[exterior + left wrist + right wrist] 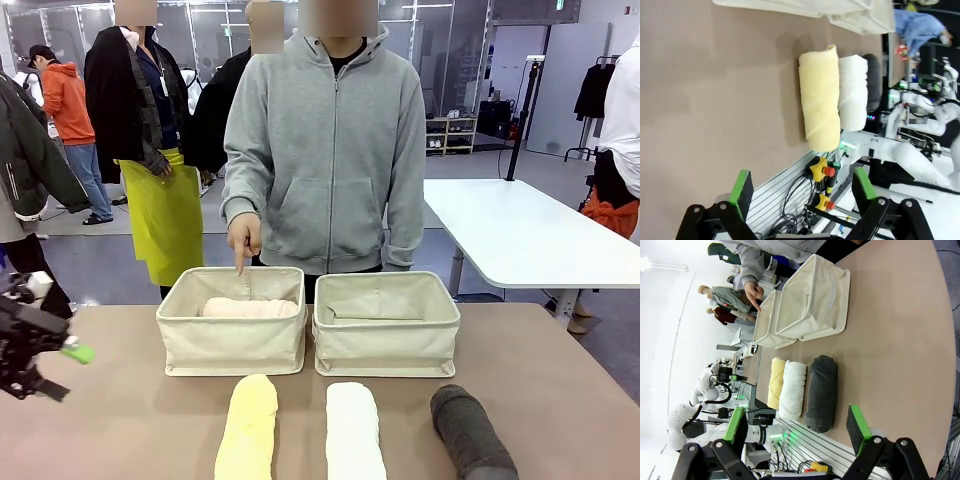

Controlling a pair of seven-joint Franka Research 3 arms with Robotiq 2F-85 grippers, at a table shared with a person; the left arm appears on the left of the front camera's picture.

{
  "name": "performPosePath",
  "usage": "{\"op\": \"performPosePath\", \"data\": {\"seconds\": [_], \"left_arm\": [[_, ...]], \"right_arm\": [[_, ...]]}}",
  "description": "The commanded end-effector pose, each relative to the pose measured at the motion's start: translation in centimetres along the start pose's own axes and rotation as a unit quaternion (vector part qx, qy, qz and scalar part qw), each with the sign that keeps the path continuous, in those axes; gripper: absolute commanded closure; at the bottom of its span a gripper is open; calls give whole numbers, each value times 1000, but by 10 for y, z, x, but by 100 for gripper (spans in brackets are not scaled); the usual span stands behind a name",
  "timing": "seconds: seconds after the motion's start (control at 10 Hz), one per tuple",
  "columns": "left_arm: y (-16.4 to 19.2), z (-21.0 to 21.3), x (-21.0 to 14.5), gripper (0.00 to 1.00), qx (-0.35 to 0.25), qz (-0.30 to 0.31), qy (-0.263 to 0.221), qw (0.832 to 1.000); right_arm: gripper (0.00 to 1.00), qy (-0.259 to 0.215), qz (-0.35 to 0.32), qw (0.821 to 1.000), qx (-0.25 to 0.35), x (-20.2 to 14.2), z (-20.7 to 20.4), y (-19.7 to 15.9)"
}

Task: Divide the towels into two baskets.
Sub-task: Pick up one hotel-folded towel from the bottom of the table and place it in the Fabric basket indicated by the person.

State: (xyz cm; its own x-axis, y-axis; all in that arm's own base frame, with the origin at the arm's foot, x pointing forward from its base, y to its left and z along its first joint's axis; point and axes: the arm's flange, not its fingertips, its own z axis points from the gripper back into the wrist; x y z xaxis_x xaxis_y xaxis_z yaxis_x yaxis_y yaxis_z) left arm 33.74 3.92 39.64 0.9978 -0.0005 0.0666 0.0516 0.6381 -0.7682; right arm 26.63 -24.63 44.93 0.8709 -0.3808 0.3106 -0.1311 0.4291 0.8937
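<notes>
Two cream baskets stand side by side at mid-table. The left basket (230, 345) holds the pale pink towel (250, 308); the right basket (387, 345) looks empty inside. In front of them lie the yellow towel (247, 428), the white towel (354, 432) and the dark grey towel (470, 432), side by side. My left gripper (802, 187) hangs open above the table, to the left of the yellow towel (820, 97), holding nothing. Open as well, my right gripper (797, 425) is held high, well away from the grey towel (821, 392), with nothing between its fingers.
A person in a grey hoodie stands behind the baskets, one hand (243, 240) pointing down into the left basket. The tan table (120, 410) has bare room left and right of the towels. A white table (520, 235) stands beyond at the right.
</notes>
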Motion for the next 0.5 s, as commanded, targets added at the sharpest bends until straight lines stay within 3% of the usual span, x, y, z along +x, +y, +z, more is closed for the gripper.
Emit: {"op": "performPosePath", "data": {"seconds": [0.0,0.4], "left_arm": [[-25,-54,-32,0,52,42,-8,998],[-72,-130,-29,0,141,32,-1,989]], "right_arm": [[0,-5,2,1000,5,-1,1,3],[0,-5,2,1000,5,-1,1,3]]}}
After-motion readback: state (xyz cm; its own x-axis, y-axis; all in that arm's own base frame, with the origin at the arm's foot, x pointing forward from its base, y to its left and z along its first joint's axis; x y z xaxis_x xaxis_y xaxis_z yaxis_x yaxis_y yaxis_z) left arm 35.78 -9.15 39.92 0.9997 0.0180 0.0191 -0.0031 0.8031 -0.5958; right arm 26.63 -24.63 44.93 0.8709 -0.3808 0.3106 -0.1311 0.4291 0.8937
